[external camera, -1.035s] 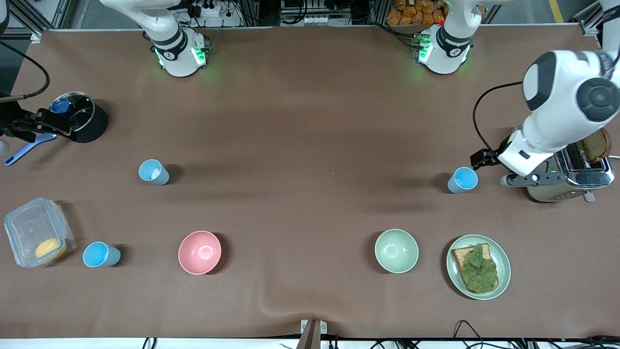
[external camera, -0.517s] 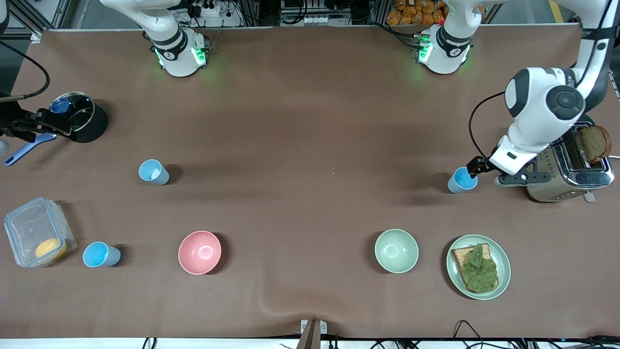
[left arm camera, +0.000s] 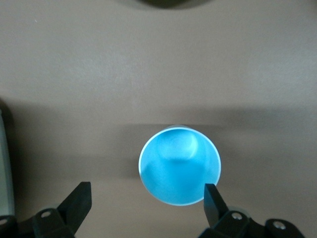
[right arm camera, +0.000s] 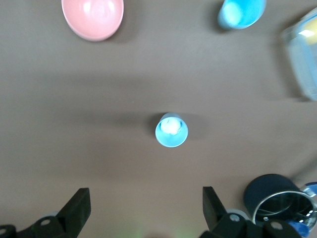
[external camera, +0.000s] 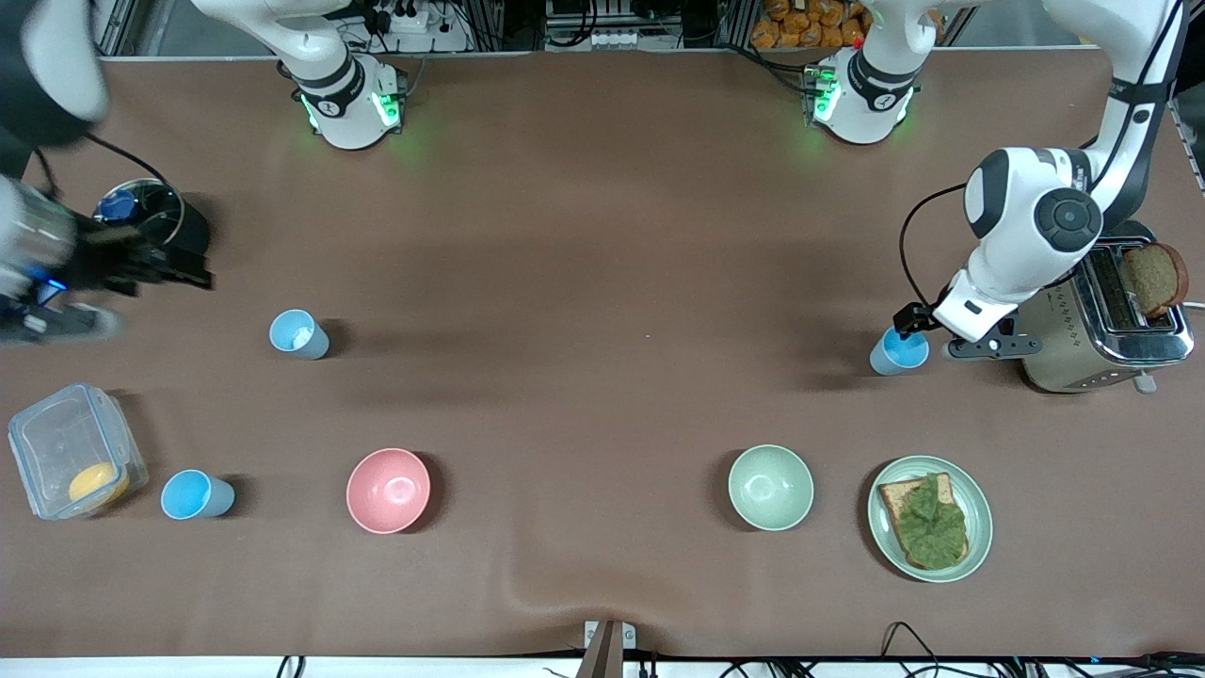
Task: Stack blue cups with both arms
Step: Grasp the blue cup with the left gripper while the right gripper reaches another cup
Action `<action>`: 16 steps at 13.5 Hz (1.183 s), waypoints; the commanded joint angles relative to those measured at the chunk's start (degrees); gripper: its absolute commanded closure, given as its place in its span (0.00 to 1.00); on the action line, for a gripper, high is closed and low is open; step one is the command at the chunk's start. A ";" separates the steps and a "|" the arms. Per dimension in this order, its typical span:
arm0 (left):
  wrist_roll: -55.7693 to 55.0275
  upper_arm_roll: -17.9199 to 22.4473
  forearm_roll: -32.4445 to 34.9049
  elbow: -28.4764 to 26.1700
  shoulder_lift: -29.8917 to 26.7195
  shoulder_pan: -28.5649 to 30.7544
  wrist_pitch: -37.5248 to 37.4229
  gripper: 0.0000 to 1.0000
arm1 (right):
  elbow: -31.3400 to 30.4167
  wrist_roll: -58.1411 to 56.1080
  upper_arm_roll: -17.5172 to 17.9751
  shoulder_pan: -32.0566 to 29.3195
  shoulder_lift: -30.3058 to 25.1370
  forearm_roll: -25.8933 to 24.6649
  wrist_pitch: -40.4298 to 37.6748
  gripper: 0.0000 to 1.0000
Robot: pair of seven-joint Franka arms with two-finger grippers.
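Note:
Three blue cups stand upright on the brown table. One (external camera: pixel 899 350) stands beside the toaster at the left arm's end. My left gripper (external camera: pixel 918 325) hangs open just over it; in the left wrist view the cup (left arm camera: pixel 180 164) lies off-centre, its rim by one finger (left arm camera: pixel 213 198). The cup with the whitish inside (external camera: pixel 299 334) stands at the right arm's end. My right gripper (external camera: pixel 193 276) is open and empty beside the black pot, with that cup (right arm camera: pixel 171 130) ahead of it. The third cup (external camera: pixel 196 495) stands nearest the front camera, beside the clear container.
A toaster (external camera: pixel 1130 344) with bread stands under the left arm. A plate (external camera: pixel 979 513) with bread and lettuce, a pale green bowl (external camera: pixel 770 487) and a pink bowl (external camera: pixel 388 490) stand along the front. A clear container (external camera: pixel 38 443) and the black pot (external camera: pixel 188 231) are at the right arm's end.
My left gripper has come in over the cup beside the toaster. My right arm has swung in from the table end, its gripper now beside the black pot.

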 commanded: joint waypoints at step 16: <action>-1.11 -0.86 0.56 1.91 5.92 2.12 2.55 0.94 | -35.25 0.87 -0.25 5.15 2.63 -3.72 34.57 0.00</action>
